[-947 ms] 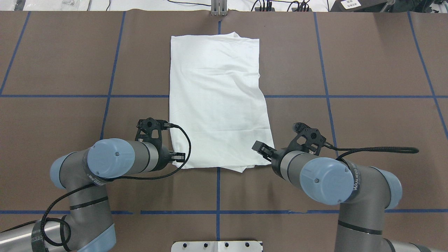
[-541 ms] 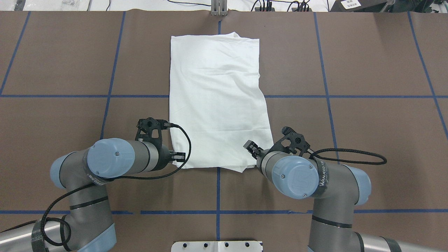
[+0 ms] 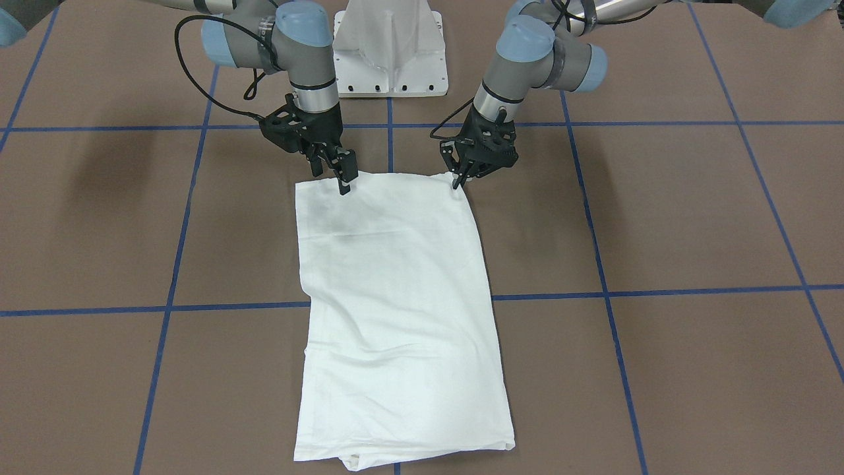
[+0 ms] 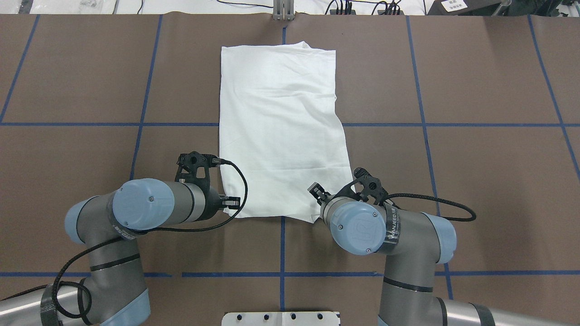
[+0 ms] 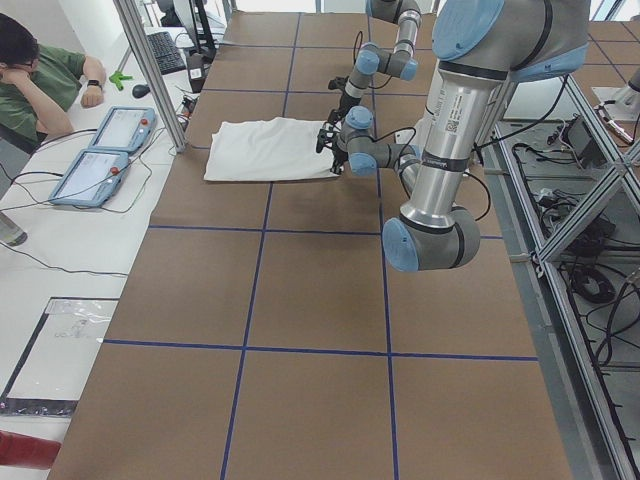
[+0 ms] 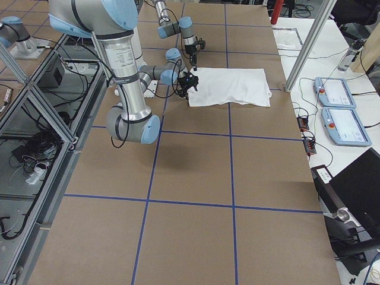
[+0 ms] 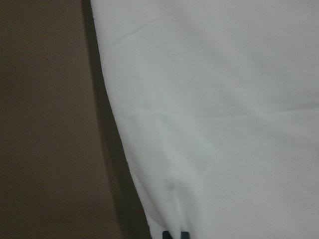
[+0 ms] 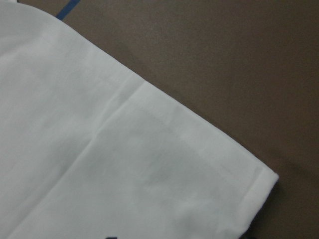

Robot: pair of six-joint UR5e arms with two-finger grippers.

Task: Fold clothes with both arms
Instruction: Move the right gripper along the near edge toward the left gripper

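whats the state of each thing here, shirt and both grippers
shirt, folded into a long strip, lying flat
left gripper, shut on the shirt's robot-side corner
right gripper, looks open, tips low at the shirt's robot-side edge

the left arm (image 4: 145, 203) and right arm (image 4: 362, 224) are bent downward at the wrist. the left gripper (image 3: 459, 179) is pinched onto a corner of the shirt (image 3: 395, 297); the right gripper (image 3: 333, 177) is held spread (fingertips lowered, tilted inward).
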